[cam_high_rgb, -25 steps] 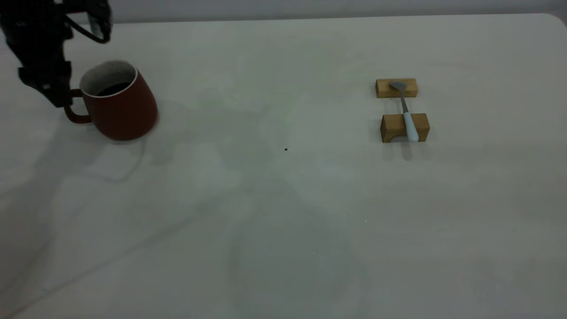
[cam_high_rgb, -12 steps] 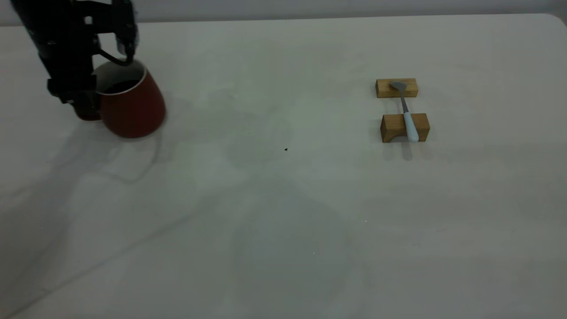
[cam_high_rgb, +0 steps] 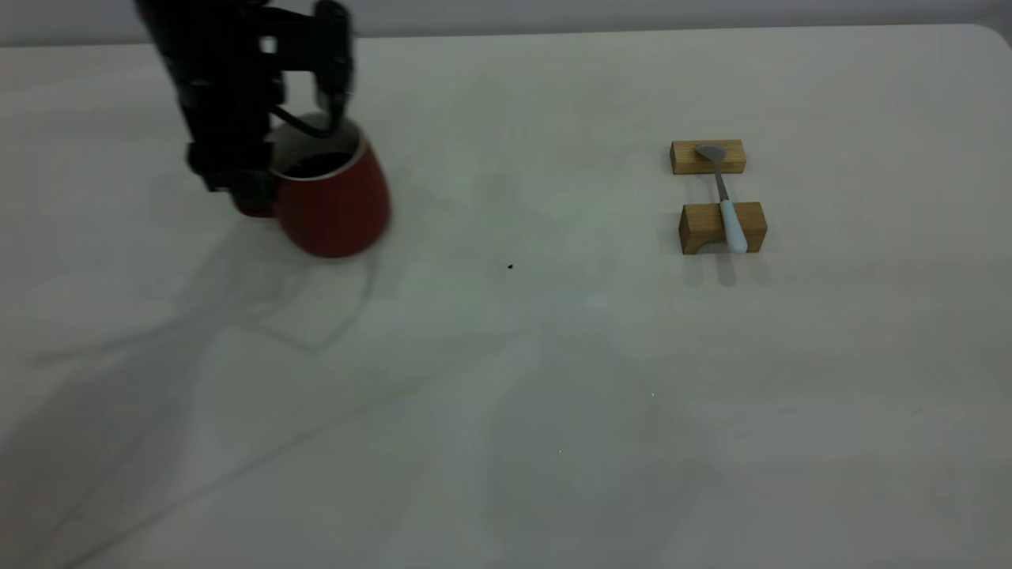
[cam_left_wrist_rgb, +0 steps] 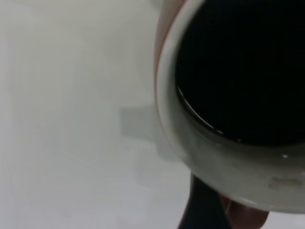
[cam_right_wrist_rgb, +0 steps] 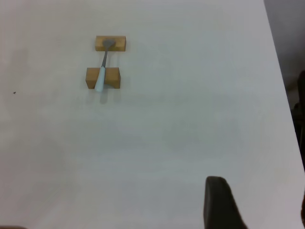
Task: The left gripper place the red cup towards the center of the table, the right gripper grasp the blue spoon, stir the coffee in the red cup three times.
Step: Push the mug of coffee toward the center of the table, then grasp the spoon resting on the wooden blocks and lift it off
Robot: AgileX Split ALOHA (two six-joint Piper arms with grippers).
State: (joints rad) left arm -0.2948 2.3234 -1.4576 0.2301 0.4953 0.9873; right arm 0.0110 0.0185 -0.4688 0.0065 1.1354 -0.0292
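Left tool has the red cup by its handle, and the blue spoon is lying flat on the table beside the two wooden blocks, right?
Not quite. The blue spoon lies across the two wooden blocks, bowl on the far one and handle on the near one, as the exterior view shows. The left tool is at the red cup's handle side.

Left gripper (cam_high_rgb: pixel 251 188) low at the table's left, fingers clamped; right gripper (cam_right_wrist_rgb: pixel 224 202) high, apart.

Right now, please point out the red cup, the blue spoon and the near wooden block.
red cup (cam_high_rgb: pixel 336 213): exterior view, on its dark red side wall.
blue spoon (cam_high_rgb: pixel 732 225): exterior view, on its pale blue handle.
near wooden block (cam_high_rgb: pixel 702 227): exterior view, on its front face.
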